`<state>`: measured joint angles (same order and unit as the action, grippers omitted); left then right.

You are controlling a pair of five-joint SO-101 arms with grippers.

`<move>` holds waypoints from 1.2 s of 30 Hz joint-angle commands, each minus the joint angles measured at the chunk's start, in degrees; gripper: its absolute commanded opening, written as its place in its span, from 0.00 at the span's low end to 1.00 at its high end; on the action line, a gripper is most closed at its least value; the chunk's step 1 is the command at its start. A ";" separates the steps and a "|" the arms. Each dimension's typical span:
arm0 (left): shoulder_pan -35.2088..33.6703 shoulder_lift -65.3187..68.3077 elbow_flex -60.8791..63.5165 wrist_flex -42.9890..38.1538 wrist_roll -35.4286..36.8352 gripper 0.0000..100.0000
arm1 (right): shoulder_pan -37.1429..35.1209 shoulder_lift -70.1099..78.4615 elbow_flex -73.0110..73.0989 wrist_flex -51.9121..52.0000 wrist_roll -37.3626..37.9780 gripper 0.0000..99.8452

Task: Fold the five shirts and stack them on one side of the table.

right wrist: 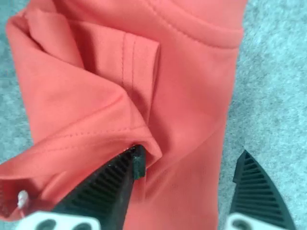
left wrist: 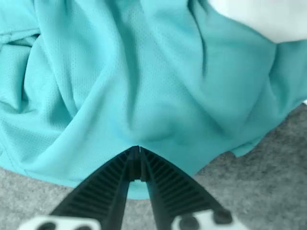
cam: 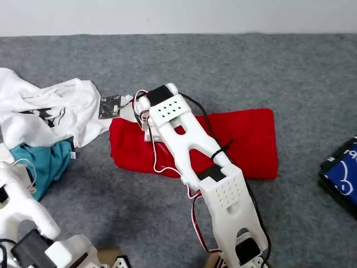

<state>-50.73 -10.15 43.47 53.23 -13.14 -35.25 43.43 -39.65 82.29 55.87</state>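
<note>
Straddling a fold of the red shirt [cam: 251, 139] at mid-table, the right gripper [right wrist: 192, 158] stands wide in its wrist view, while the left gripper [left wrist: 139, 155], tips pressed together, hangs over the teal shirt [left wrist: 120, 72] at the high view's left edge.

White printed shells on the left arm [cam: 25, 209] and the right arm [cam: 192, 142], the latter dotted with grids of small holes. Black servo blocks [cam: 218, 172] at joints. Red, white and black cables [cam: 154, 156] alongside, cinched by a black tie [cam: 222, 149]. Black, ribbed, tapering fingers [right wrist: 108, 191] on left gripper [left wrist: 139, 152] and right gripper [right wrist: 192, 160], on white bases with dark screw holes.
</note>
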 commanded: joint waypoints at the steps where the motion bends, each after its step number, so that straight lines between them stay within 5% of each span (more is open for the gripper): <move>1: 1.05 -1.93 -0.57 -1.05 -0.09 0.00 | -0.40 -4.79 -3.08 0.66 0.53 0.30; 11: 1.14 -1.93 -0.57 -0.79 -0.09 0.00 | -1.36 -14.46 -3.08 11.03 0.09 0.30; 18: 1.23 -1.93 -0.57 -0.70 -0.09 0.00 | -4.53 -19.74 -1.93 20.62 -9.67 0.30; 25: 1.14 -2.20 -0.66 -0.26 -0.18 0.00 | -8.48 -20.88 9.41 20.18 -16.88 0.15; 36: 0.97 -2.29 -0.57 0.09 -0.26 0.00 | -9.80 -20.70 17.93 19.21 -16.88 0.24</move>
<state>-49.93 -10.15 43.47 53.23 -13.14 -44.31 26.81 -22.24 100.31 39.52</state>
